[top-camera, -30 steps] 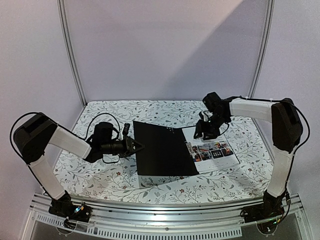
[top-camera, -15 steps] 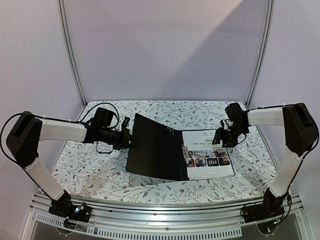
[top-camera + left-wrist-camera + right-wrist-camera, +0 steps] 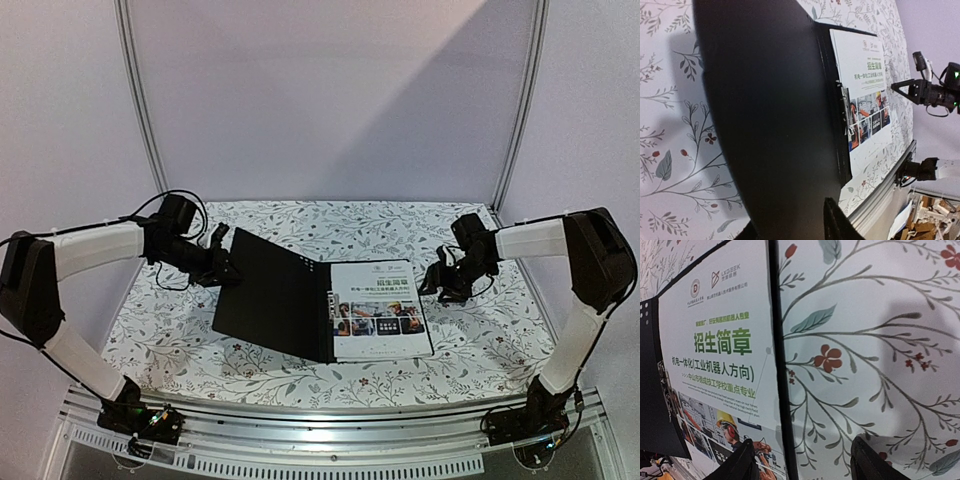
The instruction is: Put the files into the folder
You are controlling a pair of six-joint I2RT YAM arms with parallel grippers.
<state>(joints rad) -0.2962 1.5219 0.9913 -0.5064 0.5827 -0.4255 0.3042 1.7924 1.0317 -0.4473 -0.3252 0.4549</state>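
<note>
Against one second ago: the folder (image 3: 270, 295) and the files (image 3: 380, 310) in it have shifted to the left on the surface (image 3: 480, 340). The left arm has swung out left and farther away. The right hand (image 3: 432, 286) has come off the top sheet and now sits just right of it, over bare cloth.

Right hand: fingers (image 3: 742, 462) spread, nothing between them.

Left hand (image 3: 228, 270): at the far left corner of the open cover. The wrist view shows one dark finger and a blurred black flap. We cannot tell whether it pinches the edge or stands apart.

Folder: open, near the middle of the surface, black inside. Its left flap appears tilted up toward the left hand.

Files: lying flat on the folder's right half, and its black edge shows along the right side of the sheet. The top sheet is white with a green heading, two small logos above it and a strip of colour photos toward the near edge.

Surface: white cloth printed with grey-green leaves and small red flowers. A metal rail (image 3: 320, 440) runs along the near edge.

Room: plain pale walls (image 3: 330, 100) and two metal poles (image 3: 140, 100) behind.
</note>
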